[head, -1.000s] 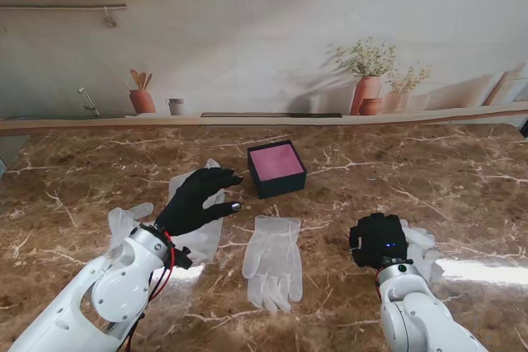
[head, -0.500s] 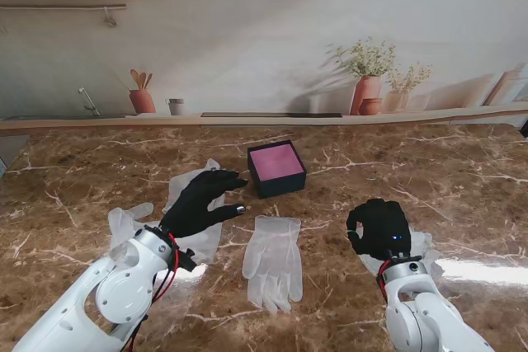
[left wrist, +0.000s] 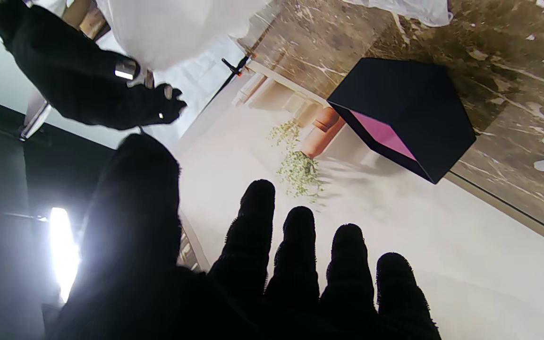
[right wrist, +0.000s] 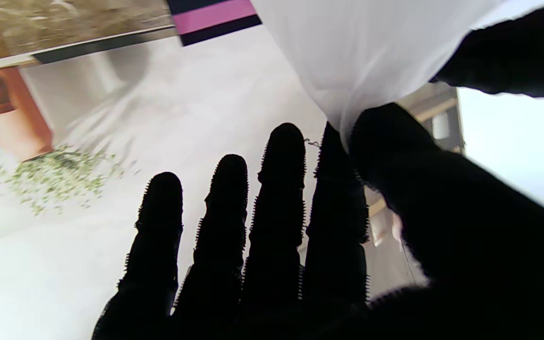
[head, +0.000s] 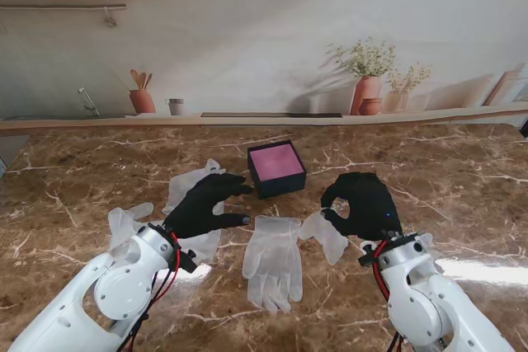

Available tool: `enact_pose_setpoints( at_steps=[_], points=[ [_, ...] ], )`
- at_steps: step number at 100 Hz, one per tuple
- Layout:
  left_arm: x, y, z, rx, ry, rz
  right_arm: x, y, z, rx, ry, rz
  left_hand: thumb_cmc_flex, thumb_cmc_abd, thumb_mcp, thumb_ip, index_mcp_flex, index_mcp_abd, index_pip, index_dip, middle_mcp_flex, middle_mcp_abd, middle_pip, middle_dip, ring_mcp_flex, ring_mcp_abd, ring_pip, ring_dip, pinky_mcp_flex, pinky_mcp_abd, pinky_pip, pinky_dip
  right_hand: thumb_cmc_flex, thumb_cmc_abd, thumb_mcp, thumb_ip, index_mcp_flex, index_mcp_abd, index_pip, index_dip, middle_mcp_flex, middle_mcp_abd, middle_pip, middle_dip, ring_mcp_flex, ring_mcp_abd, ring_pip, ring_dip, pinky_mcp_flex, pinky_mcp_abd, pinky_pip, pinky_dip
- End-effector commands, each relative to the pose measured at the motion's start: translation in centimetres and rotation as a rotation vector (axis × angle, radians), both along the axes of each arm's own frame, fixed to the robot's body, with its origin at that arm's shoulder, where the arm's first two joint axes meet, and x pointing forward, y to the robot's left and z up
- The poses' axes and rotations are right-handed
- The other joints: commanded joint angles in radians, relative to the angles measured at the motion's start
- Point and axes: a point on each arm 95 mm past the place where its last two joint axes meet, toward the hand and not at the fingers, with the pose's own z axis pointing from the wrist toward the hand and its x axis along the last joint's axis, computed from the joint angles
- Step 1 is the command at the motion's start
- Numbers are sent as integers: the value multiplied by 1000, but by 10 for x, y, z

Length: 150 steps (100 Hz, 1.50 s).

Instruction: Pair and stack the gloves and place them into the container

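My right hand (head: 365, 204) is pinched shut on a white translucent glove (head: 323, 233) and holds it lifted, hanging just right of the middle glove (head: 272, 260), which lies flat on the marble. In the right wrist view the held glove (right wrist: 361, 52) is clamped between thumb and index finger. My left hand (head: 205, 201) hovers open, fingers spread, over a glove (head: 191, 185) at the left. Another glove (head: 124, 223) lies at the far left. The black box with a pink floor (head: 276, 167) stands behind the gloves; it also shows in the left wrist view (left wrist: 406, 113).
A wooden ledge (head: 264, 118) with potted plants (head: 367, 80) runs along the back of the marble table (head: 462, 179). A patch of white shows under my right wrist (head: 425, 245).
My right hand closed on the glove at the right, lifted it and carried it left and away from me toward the middle glove. My left hand shifted slightly.
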Motion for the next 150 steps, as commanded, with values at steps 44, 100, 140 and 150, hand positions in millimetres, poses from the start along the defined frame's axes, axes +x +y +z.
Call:
enact_pose_setpoints(
  at_steps=[44, 100, 140, 150],
  points=[
    [-4, -18, 26, 10, -23, -97, 9, 48, 35, 74, -80, 189, -4, -71, -11, 23, 3, 12, 33, 10, 7, 19, 22, 16, -3, -4, 3, 6, -10, -18, 46, 29, 17, 39, 50, -36, 47, -28, 40, 41, -9, -27, -11, 4, 5, -20, -15, -27, 28, 6, 1, 12],
    [-19, -23, 44, 43, -183, -21, 8, 63, 44, 171, -77, 199, -166, -194, 484, -33, -70, -15, 232, 185, 79, 16, 85, 75, 87, 61, 73, 98, -31, 100, 291, 148, 20, 21, 64, -30, 52, -4, 47, 27, 73, -12, -4, 12, 124, 12, 21, -1, 77, 34, 50, 27],
    [-42, -28, 35, 59, -144, -50, 13, 73, 49, 196, -102, 60, -146, -146, 55, 15, 62, -54, 331, 306, 178, -20, 127, 304, 128, 93, 145, 320, -53, 171, 329, 270, 29, 13, 68, -26, 52, 20, 59, 17, 88, 3, 0, 19, 152, 25, 39, 20, 97, 38, 86, 29],
    [-45, -34, 29, 61, -123, -66, 14, 76, 50, 220, -99, 47, -139, -142, 1, 24, 57, -34, 220, 218, 138, -16, 82, 259, 95, 82, 106, 287, -57, 167, 276, 268, 31, 13, 68, -26, 50, 26, 61, 15, 87, 8, 2, 22, 151, 27, 44, 25, 95, 39, 93, 28]
  ],
)
